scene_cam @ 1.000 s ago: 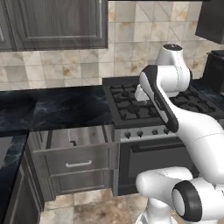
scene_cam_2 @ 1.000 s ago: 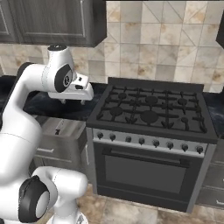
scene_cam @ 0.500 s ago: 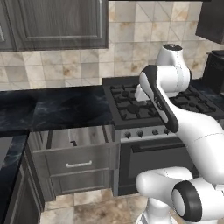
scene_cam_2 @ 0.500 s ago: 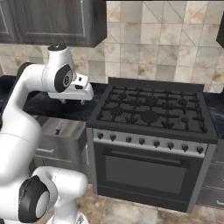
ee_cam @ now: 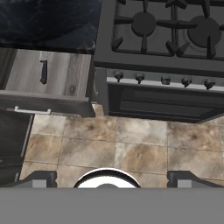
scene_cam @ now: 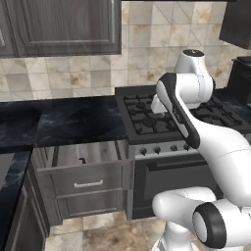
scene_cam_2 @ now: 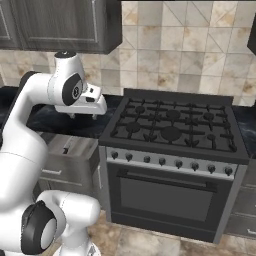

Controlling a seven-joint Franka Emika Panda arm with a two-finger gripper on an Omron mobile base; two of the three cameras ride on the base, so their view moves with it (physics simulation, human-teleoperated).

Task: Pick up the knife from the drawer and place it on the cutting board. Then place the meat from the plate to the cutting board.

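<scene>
The drawer (scene_cam: 88,180) stands pulled open under the black counter, left of the stove, its pale wood inside showing (ee_cam: 65,74). The knife (ee_cam: 43,70) lies in it, black handle toward the drawer front and pale blade pointing to the back; its handle also shows as a dark mark (scene_cam: 81,160) (scene_cam_2: 65,150). My gripper (scene_cam_2: 84,116) hangs high above the floor in front of the drawer and stove, well above the drawer's height. Its fingertips (ee_cam: 41,177) stand far apart with nothing between them. The cutting board, the meat and the plate are out of view.
A black gas stove (scene_cam_2: 172,125) with an oven door (ee_cam: 162,103) sits right of the drawer. The dark marble counter (scene_cam: 63,120) runs left and turns toward me at the corner. Grey wall cabinets (scene_cam: 63,24) hang above. Tiled floor (ee_cam: 131,148) lies below.
</scene>
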